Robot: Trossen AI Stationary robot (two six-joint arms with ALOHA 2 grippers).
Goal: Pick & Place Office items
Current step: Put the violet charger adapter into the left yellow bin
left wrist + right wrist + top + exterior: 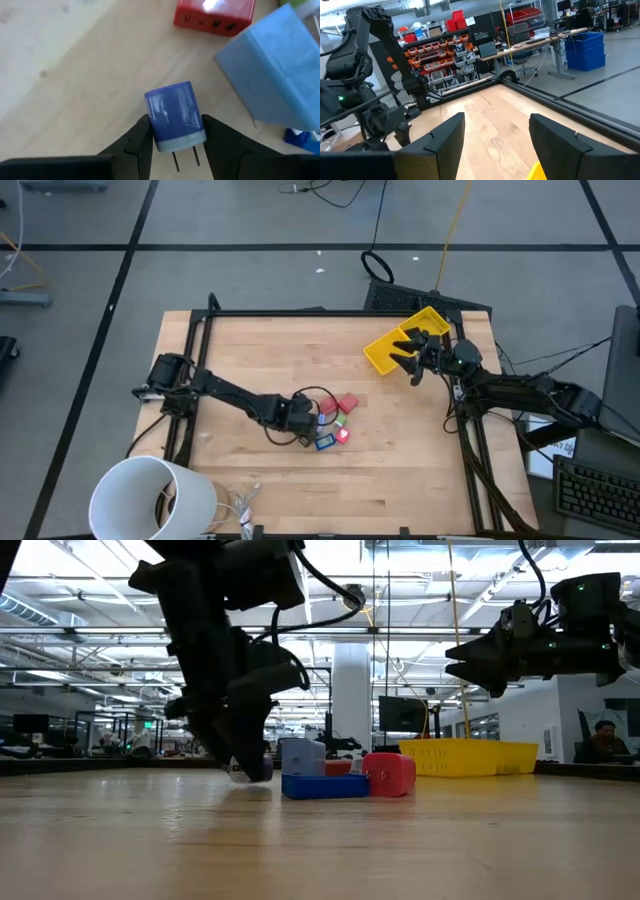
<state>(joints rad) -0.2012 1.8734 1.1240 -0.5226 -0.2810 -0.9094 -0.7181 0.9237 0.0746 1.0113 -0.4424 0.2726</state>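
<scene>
Left tool [172, 137] pinches blue plug [174, 115] mid-worktop, beside the pile [338, 420]. I'd lift straight, clear red block [215, 15]. Right tool [418, 352] spread over bin [385, 352], far-right corner.

Blue charger's prongs [185, 161] behind fingers [135, 145]

Bare wooden table [400, 470] open across its near and middle-right stretch, small office items [337, 420] crowded against the left gripper [306, 416], yellow bin [404, 339] under right gripper [412, 358], white cylinder [150, 500] blocking near-left corner
</scene>
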